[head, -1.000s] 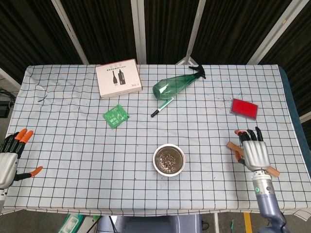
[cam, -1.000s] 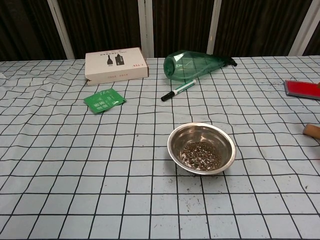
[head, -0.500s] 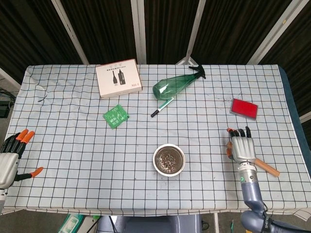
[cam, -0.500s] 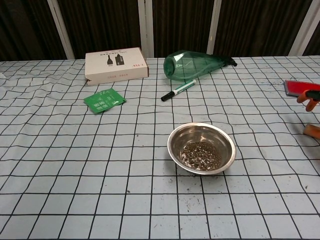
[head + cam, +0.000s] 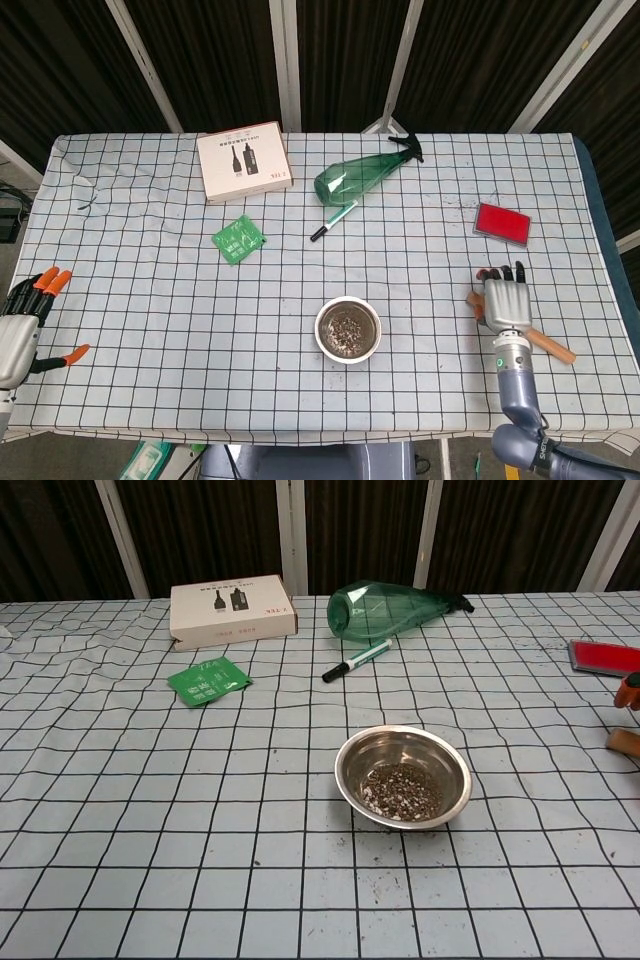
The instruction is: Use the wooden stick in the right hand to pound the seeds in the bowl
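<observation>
A steel bowl (image 5: 348, 330) of crushed seeds (image 5: 400, 788) stands at the front middle of the checked table; the chest view shows the bowl (image 5: 403, 777) as well. The wooden stick (image 5: 548, 346) lies flat on the cloth to the bowl's right, and its left end (image 5: 625, 742) shows at the chest view's right edge. My right hand (image 5: 505, 301) hovers palm down over the stick's middle, fingers stretched away from me and not wrapped around it. One orange fingertip (image 5: 630, 691) shows in the chest view. My left hand (image 5: 20, 328) stays at the front left edge, fingers apart, holding nothing.
Behind the bowl lie a black marker (image 5: 333, 221), a green spray bottle (image 5: 362, 176) on its side, a white box (image 5: 243, 162) and a green packet (image 5: 238, 239). A red flat case (image 5: 501, 223) sits beyond my right hand. The table edge runs just right of the stick.
My right hand moved left and slightly farther away over the stick, then edged back right. The stick stayed where it lay. The left hand and bowl did not move.
</observation>
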{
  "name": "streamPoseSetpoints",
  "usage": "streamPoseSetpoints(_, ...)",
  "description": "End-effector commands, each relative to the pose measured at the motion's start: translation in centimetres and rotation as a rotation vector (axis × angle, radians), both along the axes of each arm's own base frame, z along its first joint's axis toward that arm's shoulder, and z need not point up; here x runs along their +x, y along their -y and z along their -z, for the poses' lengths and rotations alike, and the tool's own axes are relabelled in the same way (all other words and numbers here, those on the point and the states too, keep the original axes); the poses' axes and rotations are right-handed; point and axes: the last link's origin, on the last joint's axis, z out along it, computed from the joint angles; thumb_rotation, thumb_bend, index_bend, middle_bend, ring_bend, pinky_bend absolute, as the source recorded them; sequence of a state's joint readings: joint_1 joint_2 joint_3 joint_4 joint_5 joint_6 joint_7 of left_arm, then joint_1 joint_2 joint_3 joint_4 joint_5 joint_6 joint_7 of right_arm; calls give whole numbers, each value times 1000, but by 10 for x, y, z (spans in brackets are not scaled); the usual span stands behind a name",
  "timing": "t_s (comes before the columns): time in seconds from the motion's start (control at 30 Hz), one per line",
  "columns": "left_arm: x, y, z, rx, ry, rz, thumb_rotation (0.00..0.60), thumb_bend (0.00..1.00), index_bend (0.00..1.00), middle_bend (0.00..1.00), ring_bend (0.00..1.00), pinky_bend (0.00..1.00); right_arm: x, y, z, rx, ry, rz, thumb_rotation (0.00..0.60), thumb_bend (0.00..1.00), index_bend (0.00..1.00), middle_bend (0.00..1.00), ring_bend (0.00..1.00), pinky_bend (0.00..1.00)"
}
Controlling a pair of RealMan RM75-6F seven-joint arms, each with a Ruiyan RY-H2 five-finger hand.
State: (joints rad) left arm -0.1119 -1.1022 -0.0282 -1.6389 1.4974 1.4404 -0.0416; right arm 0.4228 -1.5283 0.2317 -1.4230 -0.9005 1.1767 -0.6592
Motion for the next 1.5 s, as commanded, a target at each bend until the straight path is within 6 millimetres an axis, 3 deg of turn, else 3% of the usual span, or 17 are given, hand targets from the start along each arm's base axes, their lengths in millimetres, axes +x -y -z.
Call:
streamPoseSetpoints(0.03,0,0,0,-1,0,0,600,86,0,0,0,0,-2,-1,-1,5,-11,12,600,387,317,310,170,0)
streamPoseSetpoints(0.63,-1,1,1,-5,1,-1,600,86,0,0,0,0,-8,-3,6,31,3,51,600,386,323,318,173,0)
streamPoseSetpoints(1.33,1,1,1,-8,7,-4,600,86,0,0,0,0,-14,-3,4,28,-10,60,600,387,567,453,298,0)
streamPoseSetpoints(1.5,0,1,1,-9,9,-6,600,86,0,0,0,0,-11,-3,3,32,-24,31,600,472,588,464,310,0)
